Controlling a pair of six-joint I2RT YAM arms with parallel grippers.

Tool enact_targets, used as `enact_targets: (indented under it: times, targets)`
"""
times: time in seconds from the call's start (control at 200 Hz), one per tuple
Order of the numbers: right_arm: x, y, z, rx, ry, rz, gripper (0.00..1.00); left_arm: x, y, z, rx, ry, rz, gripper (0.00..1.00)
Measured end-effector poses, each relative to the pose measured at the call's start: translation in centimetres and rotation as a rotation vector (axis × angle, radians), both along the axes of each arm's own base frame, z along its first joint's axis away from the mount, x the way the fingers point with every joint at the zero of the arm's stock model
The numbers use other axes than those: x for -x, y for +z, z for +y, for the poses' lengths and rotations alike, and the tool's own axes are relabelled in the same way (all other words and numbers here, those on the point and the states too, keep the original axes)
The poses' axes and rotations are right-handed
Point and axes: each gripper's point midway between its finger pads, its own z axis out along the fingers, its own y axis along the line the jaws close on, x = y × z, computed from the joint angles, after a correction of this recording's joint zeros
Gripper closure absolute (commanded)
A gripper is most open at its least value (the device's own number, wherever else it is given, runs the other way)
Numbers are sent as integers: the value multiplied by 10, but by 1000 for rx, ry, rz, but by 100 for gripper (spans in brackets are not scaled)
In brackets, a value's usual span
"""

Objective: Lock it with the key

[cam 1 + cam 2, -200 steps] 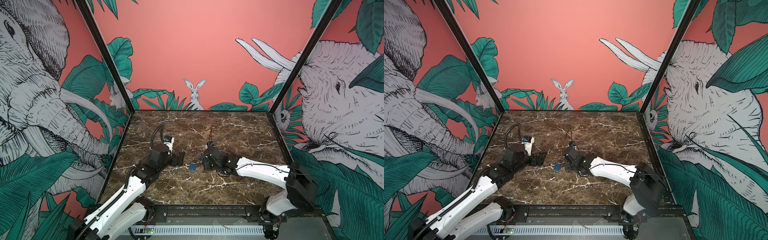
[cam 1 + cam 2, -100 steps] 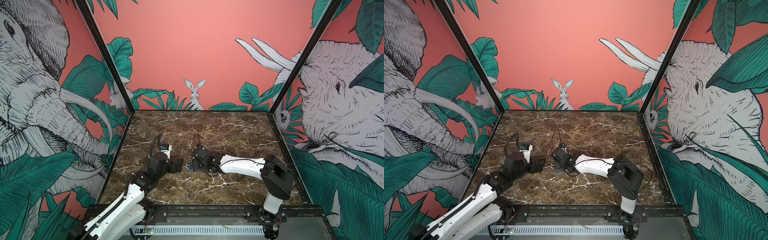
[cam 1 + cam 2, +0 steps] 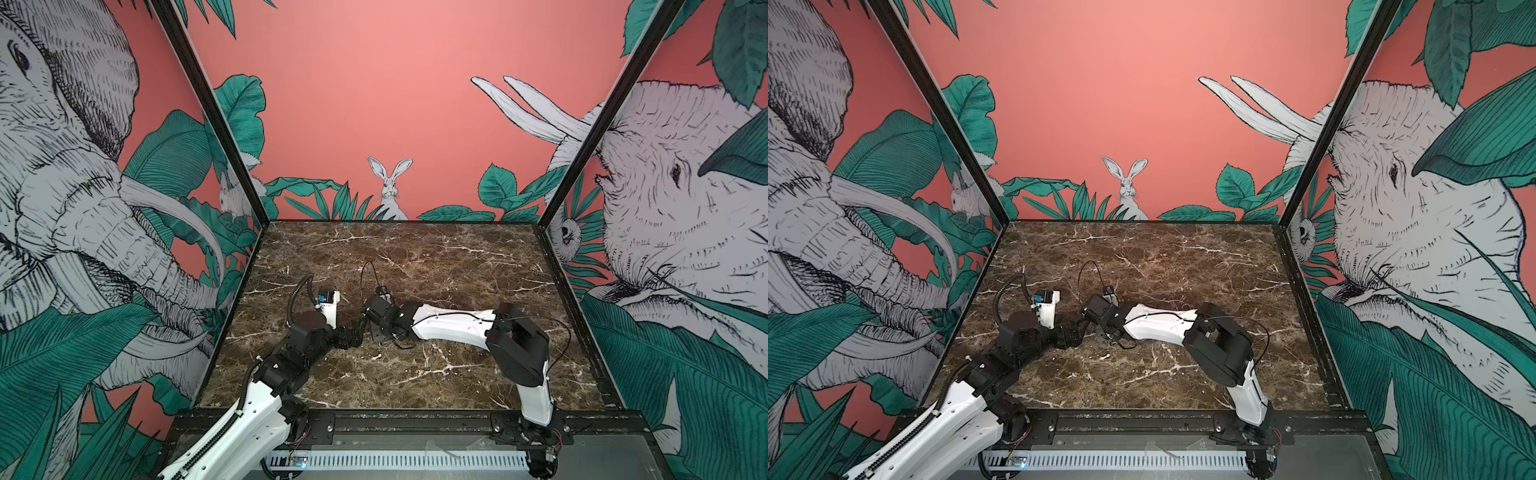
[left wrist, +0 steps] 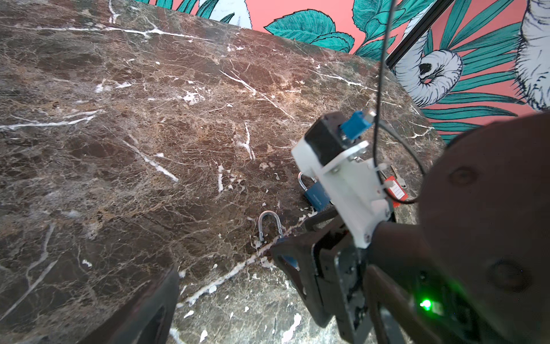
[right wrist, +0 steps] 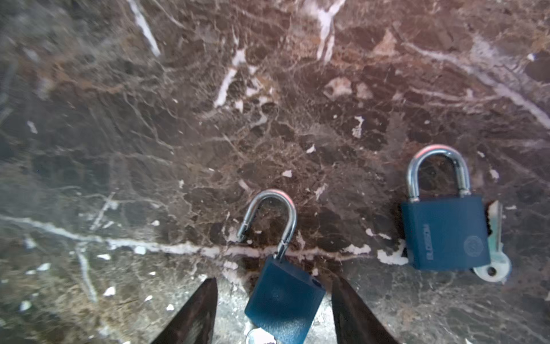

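Straddling the unlatched padlock (image 5: 282, 303) on the table (image 5: 148, 149), the right claw (image 5: 273, 280) stands open — fingers either side, not gripping — a key (image 5: 259, 336) at the padlock's base. The left claw (image 4: 226, 262), open wide, faces it.

blue padlock (image 5: 284, 300) (shackle (image 5: 293, 220) open), key (image 5: 259, 336) at base

I'm looking into a robot test booth, a lab rig rather than any lived-in room. A left arm (image 3: 257, 411) and a right arm (image 3: 453, 328) are bolted to a black metal rail (image 3: 415, 419) at the front of a marble-look tabletop (image 3: 415, 257). A slotted cable duct (image 3: 415, 460) runs below the rail. Black frame posts (image 3: 208, 112) hold printed wall panels (image 3: 374, 83) showing an elephant (image 3: 83, 208), a rabbit (image 3: 390, 187) and green leaves on coral.
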Motion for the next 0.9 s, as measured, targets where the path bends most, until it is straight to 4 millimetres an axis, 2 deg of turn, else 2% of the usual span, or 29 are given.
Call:
enact_targets:
  times: [0.135,0.56,0.9]
  targets:
    - [0,-9,-4,42,-5,2,42,1,-6,1,-15,-4,12,3]
    - [0,-21,-17,79,-17,-6,46,2,-16,1,-35,-11,40,3]
    - [0,-22,-17,41,-15,-4,50,-2,-9,4,3,8,26,3]
